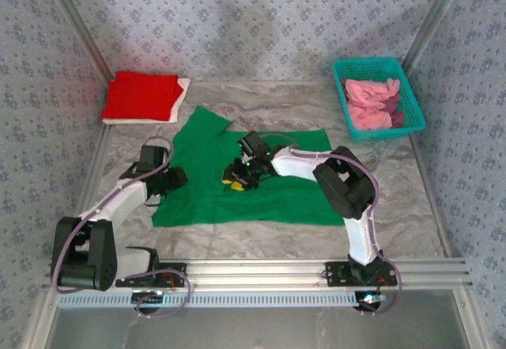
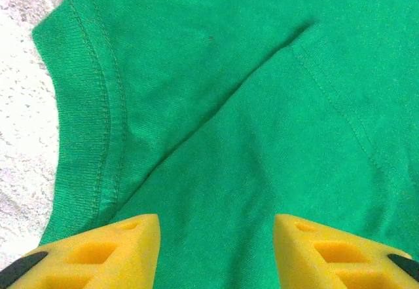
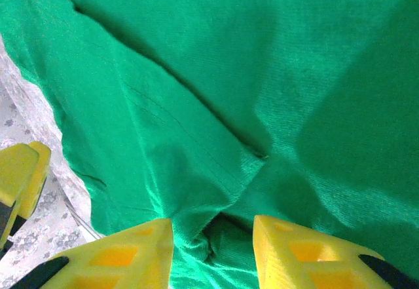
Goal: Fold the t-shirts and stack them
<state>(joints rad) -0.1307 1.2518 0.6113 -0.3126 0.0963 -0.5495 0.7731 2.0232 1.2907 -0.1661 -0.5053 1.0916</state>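
Nearest, our left gripper (image 2: 216, 227) hangs parted above the green t-shirt (image 1: 277, 195) spread mid-table. Our right gripper (image 3: 213, 227) stands parted astride a pucker of it. Farther back we see the red t-shirt (image 1: 141, 96) folded, far left.

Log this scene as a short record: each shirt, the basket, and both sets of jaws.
green t-shirt: spread on the table, centre, creased, not yet folded
red t-shirt: folded, far left corner, lying on the white t-shirt
basket: teal, far right, holding crumpled pink t-shirts
left jaws: apart, over the green t-shirt's ribbed edge on its left side, nothing gripped
right jaws: apart, over the middle of the green t-shirt, a pucker of cloth between them
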